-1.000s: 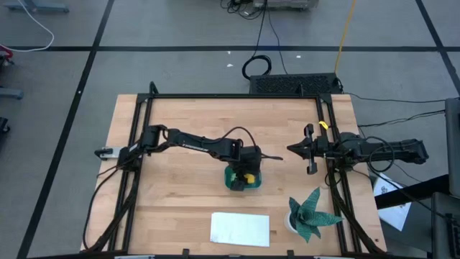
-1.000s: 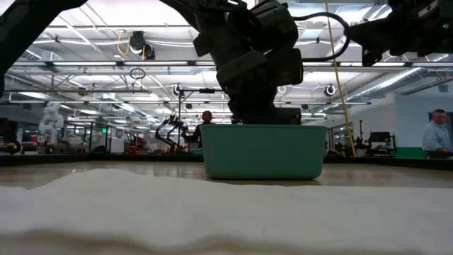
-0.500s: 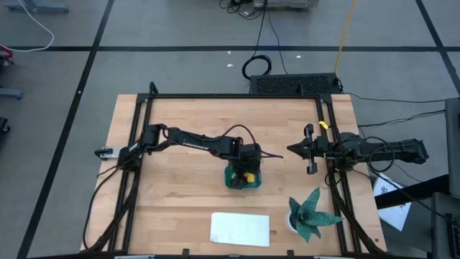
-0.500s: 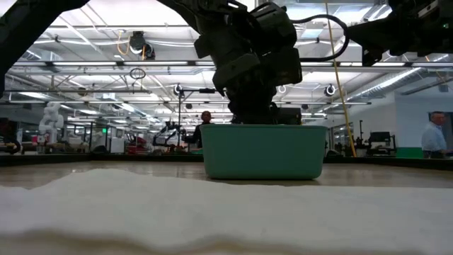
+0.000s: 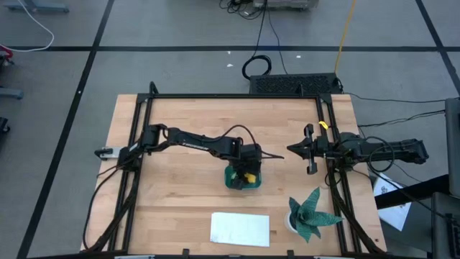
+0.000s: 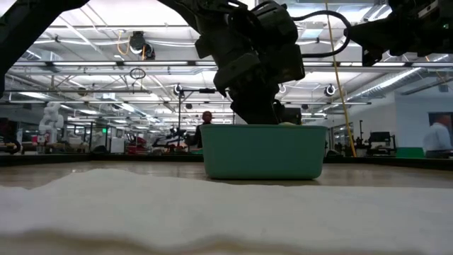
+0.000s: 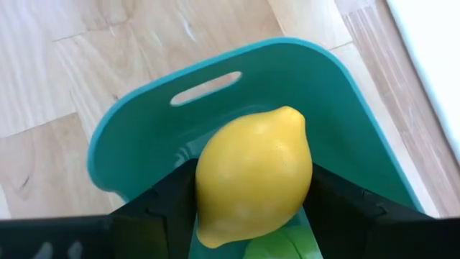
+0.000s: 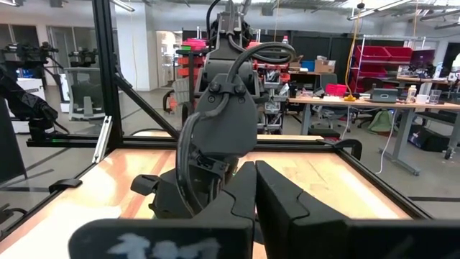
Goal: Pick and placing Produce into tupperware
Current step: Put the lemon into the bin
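Left gripper down over tupperware — fingers clamped on lemon. Right gripper aloft right of tupperware — fingers together.

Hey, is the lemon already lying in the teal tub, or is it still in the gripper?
Still gripped. The left gripper holds the lemon between its fingers, above the tub.

Grey floor crossed by dark lines is spreading around the wooden table, with black cables coiling behind it. Ceiling lights are glowing across a big open workshop. Red shelving is standing at the back, and a person is standing far off by the desks.
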